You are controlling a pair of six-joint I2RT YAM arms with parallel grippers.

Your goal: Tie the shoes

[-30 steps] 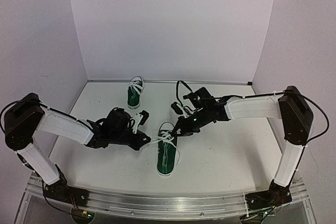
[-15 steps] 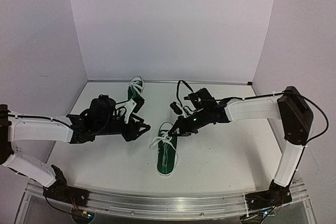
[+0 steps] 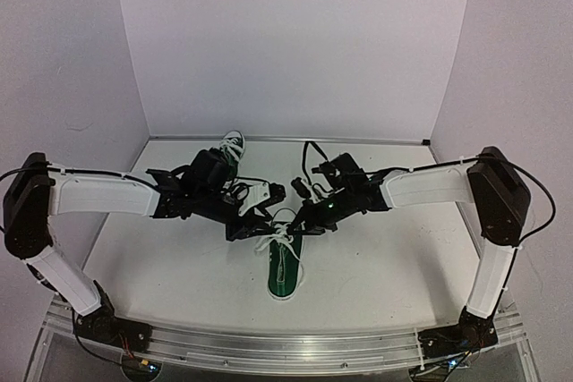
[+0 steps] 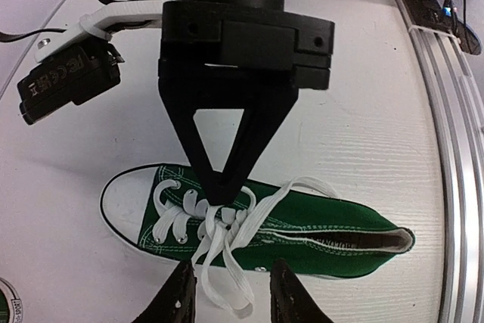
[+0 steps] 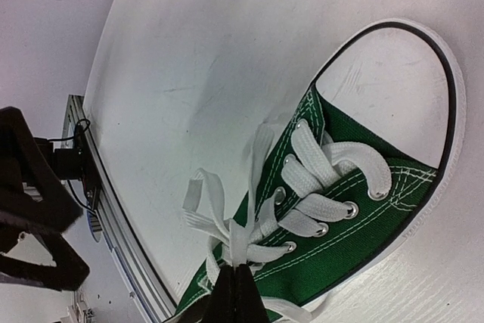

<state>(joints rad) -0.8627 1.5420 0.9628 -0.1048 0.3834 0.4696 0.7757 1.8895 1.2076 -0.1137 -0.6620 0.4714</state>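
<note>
The near shoe [image 3: 285, 266] lies on its sole in the middle of the white worktop [image 3: 394, 266], toe cap towards the back wall. Its white laces [image 4: 219, 225] are loose across the tongue. The right tool [image 5: 236, 296] is pinched tight on a strand of those laces at the eyelets. The left tool [image 4: 231, 304] hovers at the shoe's side, its fingers moderately apart. The far shoe [image 3: 233, 145] sits near the back wall, partly hidden by the left arm.

Pale lilac walls [image 3: 295, 42] close in the worktop on three sides, and an aluminium rail [image 3: 269, 346] runs along its near edge.

The top and left wrist views take in both shoes, the latter just an edge of the far one. Only the left wrist view shows lace ends lying between the left tool's fingers, with no clear grip on them. Only the right wrist view shows faint grey scuffs on the toe cap [image 5: 386, 81].
</note>
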